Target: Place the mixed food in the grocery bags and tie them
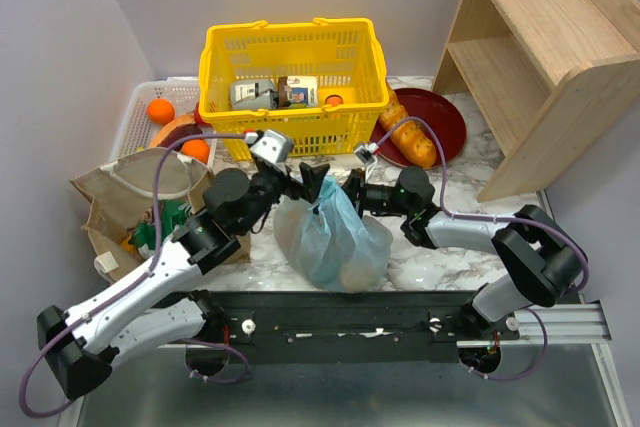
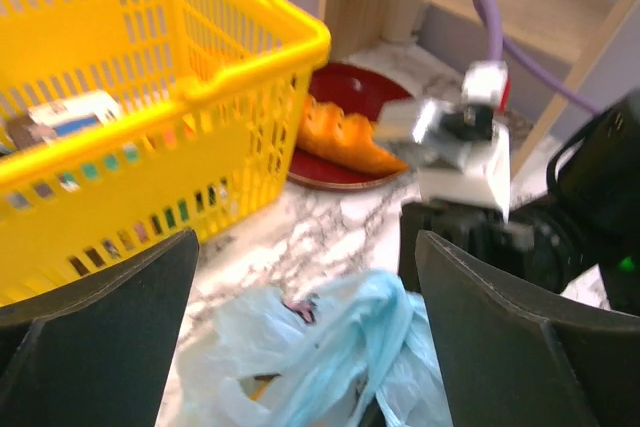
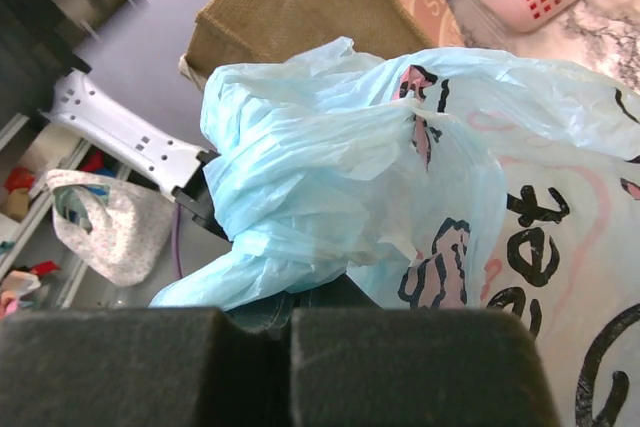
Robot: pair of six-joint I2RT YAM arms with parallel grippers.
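Knot time on the light-blue bag [image 1: 335,237], sitting mid-worktop [image 1: 465,172] at six o'clock from the yellow basket [image 1: 295,47]. The right pincer [image 3: 290,312] is clamped on the bag's twisted neck. The left pincer [image 2: 305,247] hangs just above, fingers spread wide, gripping nothing. Best play: left closes on the loose ear, then both pull apart gently, since that thin plastic looks easy to tear. The tan bag [image 1: 130,197] sits at nine o'clock.
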